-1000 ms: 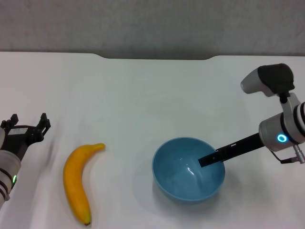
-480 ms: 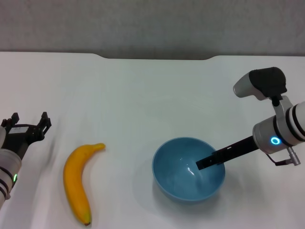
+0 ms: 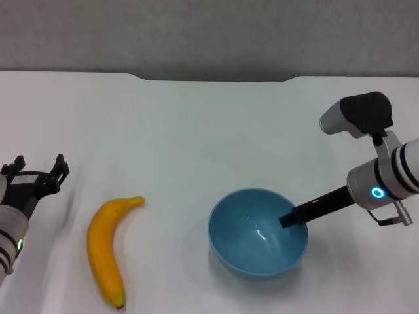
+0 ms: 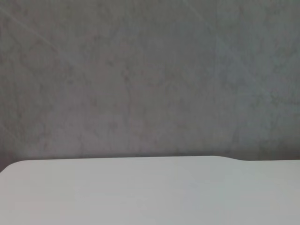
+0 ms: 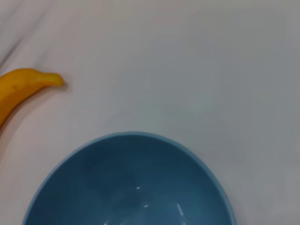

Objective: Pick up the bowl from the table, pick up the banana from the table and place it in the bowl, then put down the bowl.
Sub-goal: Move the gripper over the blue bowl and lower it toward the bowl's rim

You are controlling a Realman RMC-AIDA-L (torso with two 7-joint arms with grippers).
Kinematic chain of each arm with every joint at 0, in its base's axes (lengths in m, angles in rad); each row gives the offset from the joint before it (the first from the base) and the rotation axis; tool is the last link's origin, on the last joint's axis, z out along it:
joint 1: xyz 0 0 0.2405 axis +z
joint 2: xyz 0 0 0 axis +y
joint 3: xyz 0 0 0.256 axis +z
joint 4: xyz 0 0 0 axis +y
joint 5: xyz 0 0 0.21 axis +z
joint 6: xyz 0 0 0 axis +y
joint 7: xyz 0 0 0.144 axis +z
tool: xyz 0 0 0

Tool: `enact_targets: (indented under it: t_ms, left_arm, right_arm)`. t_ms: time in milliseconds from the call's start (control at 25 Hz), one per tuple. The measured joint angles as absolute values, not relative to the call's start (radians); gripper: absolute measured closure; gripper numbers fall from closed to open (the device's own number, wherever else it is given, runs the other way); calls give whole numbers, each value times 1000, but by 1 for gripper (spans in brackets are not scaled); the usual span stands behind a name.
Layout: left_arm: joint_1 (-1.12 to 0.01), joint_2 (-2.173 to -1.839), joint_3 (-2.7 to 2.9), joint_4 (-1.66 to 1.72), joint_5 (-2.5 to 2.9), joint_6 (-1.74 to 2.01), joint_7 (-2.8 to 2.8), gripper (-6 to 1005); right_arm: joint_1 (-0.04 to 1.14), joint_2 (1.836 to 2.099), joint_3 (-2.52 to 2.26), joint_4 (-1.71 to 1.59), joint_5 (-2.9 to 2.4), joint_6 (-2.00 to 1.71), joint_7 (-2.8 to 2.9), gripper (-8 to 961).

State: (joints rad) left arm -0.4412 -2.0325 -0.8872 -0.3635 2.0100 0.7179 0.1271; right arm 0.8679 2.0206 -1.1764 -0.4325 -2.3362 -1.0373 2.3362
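The light-blue bowl (image 3: 252, 239) stands on the white table (image 3: 196, 131) at the front right; the right wrist view shows its glossy inside (image 5: 131, 187). My right gripper (image 3: 288, 219) reaches in from the right, its black tip at the bowl's right rim, just over the inside. The yellow banana (image 3: 105, 252) lies to the left of the bowl, apart from it, stem towards the back; its stem end shows in the right wrist view (image 5: 28, 82). My left gripper (image 3: 38, 171) is open and empty at the table's left edge, left of the banana.
The table's far edge has a shallow notch (image 3: 216, 80) with a grey wall behind it. The left wrist view shows only the table's surface (image 4: 140, 192) and that wall.
My right gripper has partly closed, and its black tip is still over the bowl's inside near the right rim. The banana and the left arm have not moved.
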Motion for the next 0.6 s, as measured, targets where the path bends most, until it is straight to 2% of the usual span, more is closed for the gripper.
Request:
enact_targets:
  t_ms: [240,440,600]
  left_arm:
    - [-440,-2033,-887,-363,2008,718,127,187]
    - [-436,-2033,-887,-363,2008,718,126,186]
    - [-435,-2033,-887,-363,2008,718,126,186]
  right_arm:
    - [863,2020,-1197,-433,-2338,-1011,2337,690]
    - [862,2020,-1234,-435,-2337,-996,2337,740]
    - [862,2020,-1242,-436,-2337,-991,2337,818]
